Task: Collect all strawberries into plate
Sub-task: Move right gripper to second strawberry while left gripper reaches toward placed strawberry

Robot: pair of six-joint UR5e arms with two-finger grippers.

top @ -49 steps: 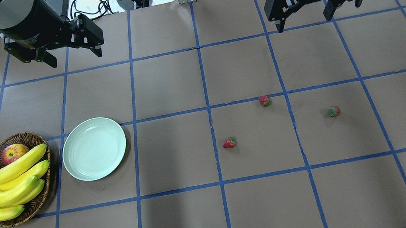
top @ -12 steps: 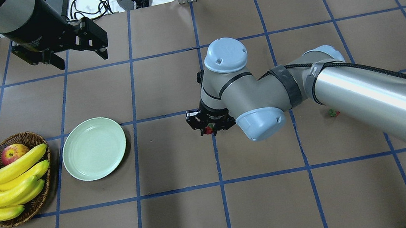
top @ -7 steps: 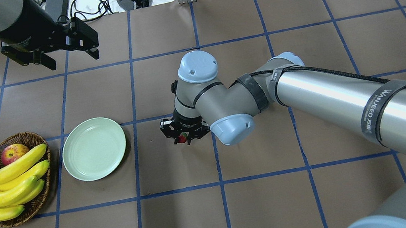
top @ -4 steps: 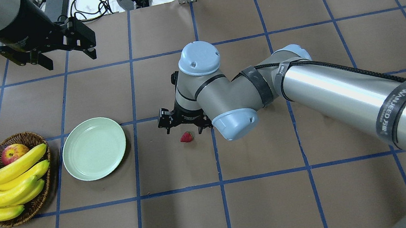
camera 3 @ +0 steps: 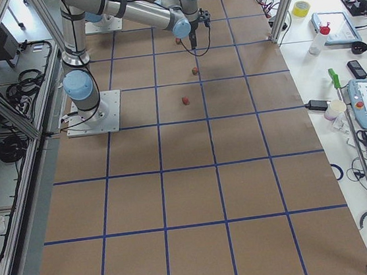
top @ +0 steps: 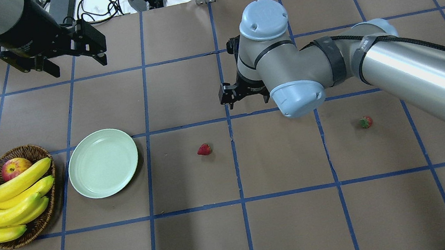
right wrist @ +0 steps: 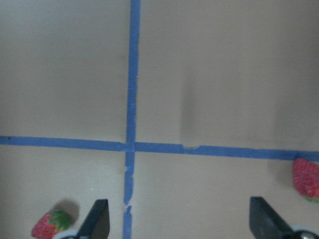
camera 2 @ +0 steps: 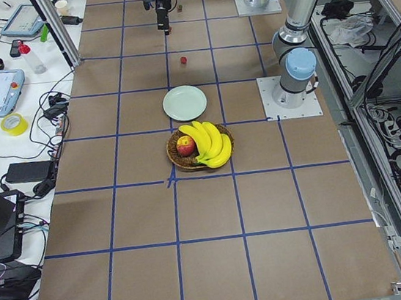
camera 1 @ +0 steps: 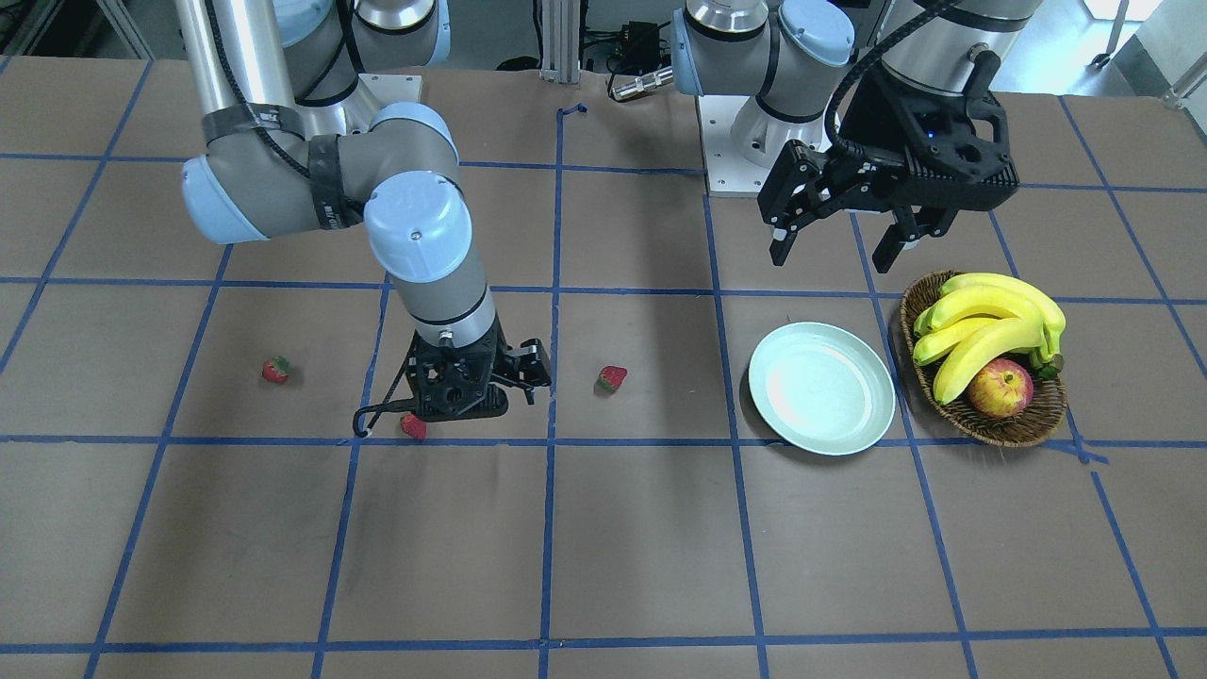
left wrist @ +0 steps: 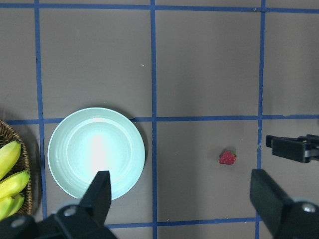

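Strawberries: all 3 being borne on bench, outside plate. Right hand being held released, empty, above bench near middle strawberry. Left hand being held released, empty, raised well above plate.

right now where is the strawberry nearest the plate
Overhead view: the strawberry lies right of the plate, just left of the middle tape line.
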